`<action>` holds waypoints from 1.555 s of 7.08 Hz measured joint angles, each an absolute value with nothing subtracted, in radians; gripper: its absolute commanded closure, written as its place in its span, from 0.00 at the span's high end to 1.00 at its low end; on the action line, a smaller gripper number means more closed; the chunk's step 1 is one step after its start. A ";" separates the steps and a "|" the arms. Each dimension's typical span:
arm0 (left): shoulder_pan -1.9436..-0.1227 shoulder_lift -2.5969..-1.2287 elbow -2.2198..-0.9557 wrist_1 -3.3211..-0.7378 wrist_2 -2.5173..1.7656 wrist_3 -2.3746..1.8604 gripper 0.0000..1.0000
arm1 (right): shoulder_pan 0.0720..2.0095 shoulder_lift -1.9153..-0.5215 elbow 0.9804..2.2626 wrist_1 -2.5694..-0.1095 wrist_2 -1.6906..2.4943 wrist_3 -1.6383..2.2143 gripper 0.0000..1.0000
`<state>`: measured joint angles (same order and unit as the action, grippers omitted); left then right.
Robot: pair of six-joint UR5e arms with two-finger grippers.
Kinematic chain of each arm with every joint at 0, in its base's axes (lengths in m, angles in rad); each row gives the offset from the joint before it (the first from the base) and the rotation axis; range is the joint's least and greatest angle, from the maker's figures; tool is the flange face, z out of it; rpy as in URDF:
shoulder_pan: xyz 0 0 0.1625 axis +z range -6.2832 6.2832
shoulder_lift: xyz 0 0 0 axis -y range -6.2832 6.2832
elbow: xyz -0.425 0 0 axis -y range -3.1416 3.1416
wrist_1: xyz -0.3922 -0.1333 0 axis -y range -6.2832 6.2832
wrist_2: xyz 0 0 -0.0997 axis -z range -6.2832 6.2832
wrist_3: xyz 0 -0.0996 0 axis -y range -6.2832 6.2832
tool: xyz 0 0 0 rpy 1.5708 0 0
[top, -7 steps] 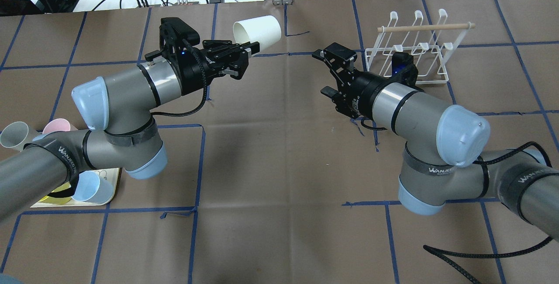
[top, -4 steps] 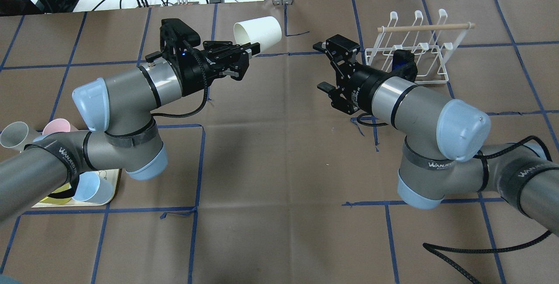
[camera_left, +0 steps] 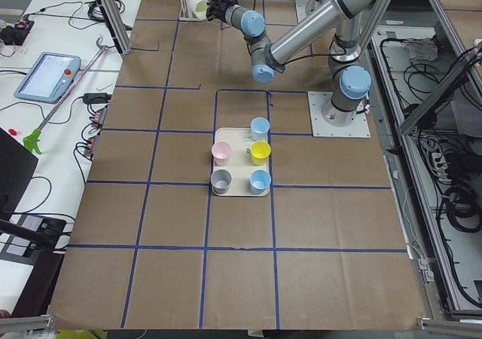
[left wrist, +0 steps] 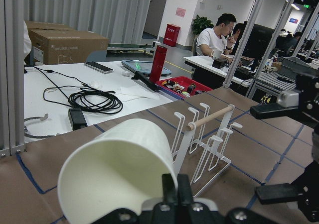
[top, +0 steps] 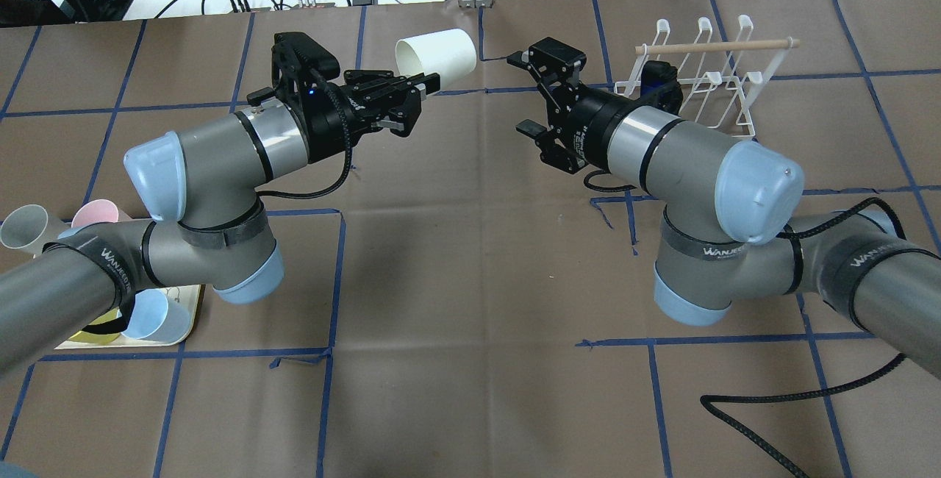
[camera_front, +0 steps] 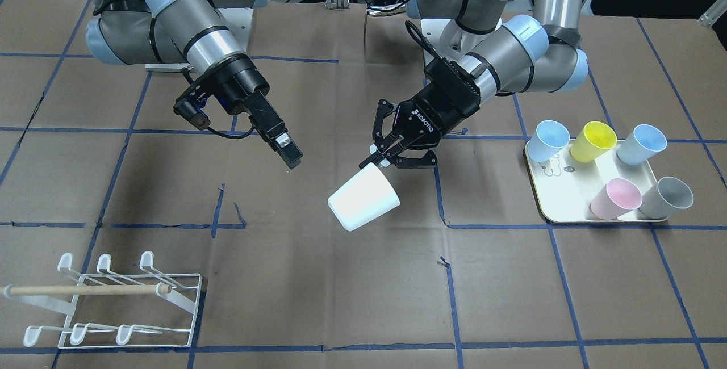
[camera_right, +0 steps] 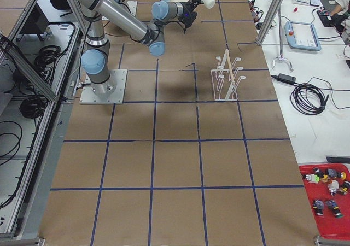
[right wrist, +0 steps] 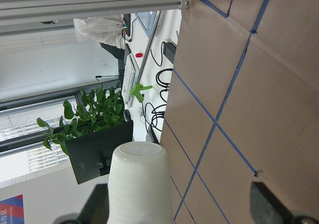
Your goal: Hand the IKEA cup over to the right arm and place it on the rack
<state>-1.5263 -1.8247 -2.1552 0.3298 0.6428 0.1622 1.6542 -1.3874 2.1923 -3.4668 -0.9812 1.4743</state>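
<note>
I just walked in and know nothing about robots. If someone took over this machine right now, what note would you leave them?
Left claw: shut on the rim of the white cup, held in the air.
Right claw: open, empty, facing the cup across a gap.
Rack: on the table by the right arm, no cup on it.
Done: cup picked up. Left: hand-over, then placing on the rack.

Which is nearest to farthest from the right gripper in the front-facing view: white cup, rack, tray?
1. white cup, over mid-table, just beside the right gripper.
2. rack, on the robot's right side, at the operators' edge.
3. tray, across the table on the robot's left side.
</note>
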 measured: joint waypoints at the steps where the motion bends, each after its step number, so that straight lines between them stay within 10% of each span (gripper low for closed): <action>1: -1.528 -1.825 -2.155 0.330 0.643 0.162 0.03 | 1.674 -1.368 2.168 -3.467 -0.983 1.477 1.00; 11: -1.538 -1.825 -2.155 0.330 0.644 0.149 0.03 | 1.735 -1.190 1.973 -3.433 -0.970 1.477 1.00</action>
